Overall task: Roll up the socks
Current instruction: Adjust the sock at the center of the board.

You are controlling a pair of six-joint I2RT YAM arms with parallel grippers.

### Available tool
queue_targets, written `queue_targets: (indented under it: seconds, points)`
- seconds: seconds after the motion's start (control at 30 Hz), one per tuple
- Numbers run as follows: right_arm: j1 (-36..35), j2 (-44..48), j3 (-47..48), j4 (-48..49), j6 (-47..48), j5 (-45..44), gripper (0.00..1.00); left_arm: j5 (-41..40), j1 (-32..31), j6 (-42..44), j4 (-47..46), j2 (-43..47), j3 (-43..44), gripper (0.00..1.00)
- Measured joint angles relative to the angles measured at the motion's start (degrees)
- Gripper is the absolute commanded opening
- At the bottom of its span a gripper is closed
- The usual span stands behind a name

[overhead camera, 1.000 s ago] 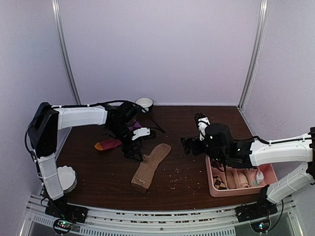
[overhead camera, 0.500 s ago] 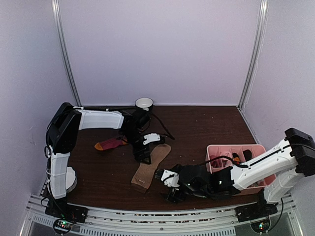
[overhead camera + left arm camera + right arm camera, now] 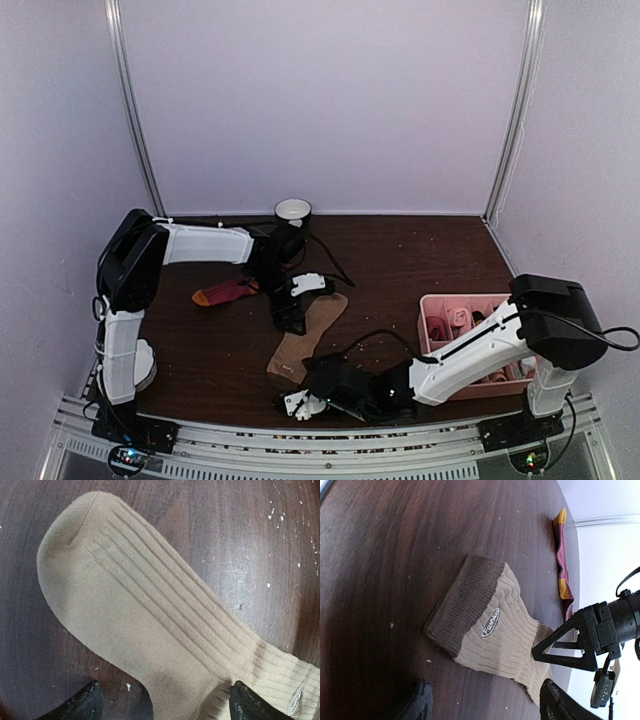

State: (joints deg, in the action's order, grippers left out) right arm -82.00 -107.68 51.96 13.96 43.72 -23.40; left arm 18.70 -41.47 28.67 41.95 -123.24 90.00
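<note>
While both arms reach in over the dark table (image 3: 430, 260), the tan sock (image 3: 303, 342) lies flat mid-table, toe toward the back and brown cuff toward the front edge. L gripper (image 3: 290, 314) sits low at the sock's left edge, jaws spread wide. In the left wrist view its fingertips (image 3: 77, 707) stand well apart w/ the sock's edge btwn them, nothing pinched. R gripper (image 3: 297, 403) is down by the front edge, just beside the cuff. Right wrist view shows its fingers (image 3: 417, 702) also apart, w/ the cuff and its "Fashion" label ahead of them, not gripped. Can't tell if any tip touches fabric. Dark red sock (image 3: 228, 292) w/ orange toe lies apart, left of the tan one, partly hidden by the L arm. Pink tray (image 3: 470, 305) sits at the right, white cup (image 3: 293, 210) at the back edge.
</note>
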Motion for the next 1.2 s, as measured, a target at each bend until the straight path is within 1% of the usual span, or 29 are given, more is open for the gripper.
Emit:
queue_targets:
  seconds: [0.2, 0.37, 0.47, 0.73, 0.83, 0.87, 0.93, 0.97, 1.03, 1.2]
  points:
    - [-0.52, -3.17, 2.56, 1.29, 8.39, -2.73, 0.65, -0.07, 0.00, -0.74, 0.11, -1.31, 1.99, 0.90]
    - [-2.03, -5.33, 4.22, 2.27, 12.74, -4.55, 0.62, -0.09, 0.00, -1.38, 0.20, -2.62, 3.98, 0.91]
    - [-3.15, -6.58, 4.68, 3.56, 14.08, -5.92, 0.60, -0.09, 0.00, -1.70, 0.17, -3.08, 4.59, 0.93]
    - [-4.81, -12.26, 7.78, 9.55, 16.33, -11.26, 0.50, -0.11, 0.00, -2.29, 0.31, -3.63, 5.38, 0.93]
    - [-5.07, -14.58, 9.31, 11.93, 17.03, -13.16, 0.45, -0.11, 0.00, -2.29, 0.33, -3.63, 5.38, 0.92]
    - [-5.14, -15.37, 10.01, 12.33, 17.16, -13.64, 0.42, -0.11, 0.00, -2.29, 0.33, -3.63, 5.38, 0.92]
    - [-5.16, -17.09, 11.65, 12.94, 17.35, -14.78, 0.31, -0.13, 0.00, -2.29, 0.33, -3.63, 5.38, 0.92]
    - [-5.16, -17.94, 12.52, 13.03, 17.31, -15.13, 0.18, -0.13, 0.00, -2.27, 0.31, -3.67, 5.38, 0.92]
    - [-5.16, -19.23, 13.60, 12.85, 17.22, -15.78, 0.00, -0.15, 0.00, -2.27, 0.33, -3.69, 5.38, 0.92]
    - [-5.25, -20.33, 16.59, 9.01, 12.68, -16.33, 0.00, -0.52, 0.00, -2.25, 0.35, -3.69, 5.35, 0.92]
